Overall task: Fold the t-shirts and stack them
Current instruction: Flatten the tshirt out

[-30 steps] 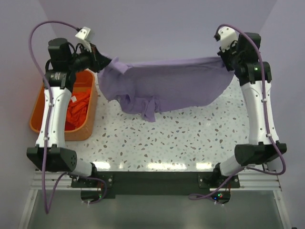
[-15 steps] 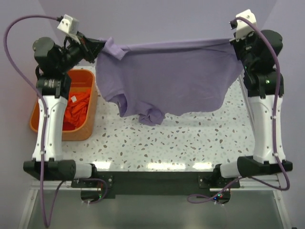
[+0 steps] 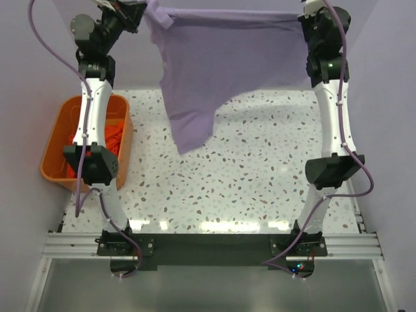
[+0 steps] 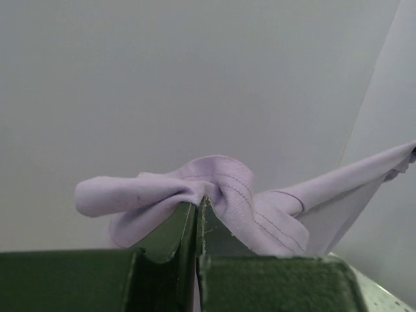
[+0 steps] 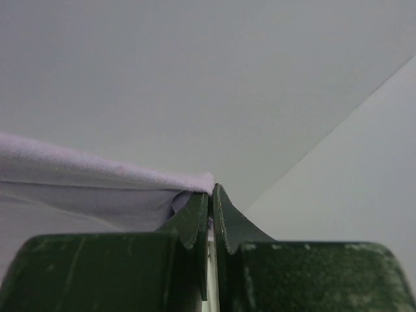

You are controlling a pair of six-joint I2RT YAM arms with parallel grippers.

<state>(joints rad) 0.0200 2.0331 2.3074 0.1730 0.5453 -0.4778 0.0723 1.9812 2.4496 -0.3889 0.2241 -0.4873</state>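
High above the tabletop (image 3: 260, 169) the lavender t-shirt (image 3: 214, 65) hangs from both arms' jaws, clamped on its top edge — no fold made yet — and the orange-red t-shirt (image 3: 116, 134) lies in its basket (image 3: 49, 166).

Overhead, the upper hem of the lavender t-shirt (image 3: 214, 58) showed just below the frame's top edge, stretched between both grippers. The orange-red t-shirt (image 3: 116, 135) in the basket (image 3: 51, 156) lay mostly hidden behind the left arm's elbow (image 3: 91, 164). At the wrists, the cloth pinched inside the left gripper (image 4: 197, 209) and right gripper (image 5: 211, 196) could be seen.
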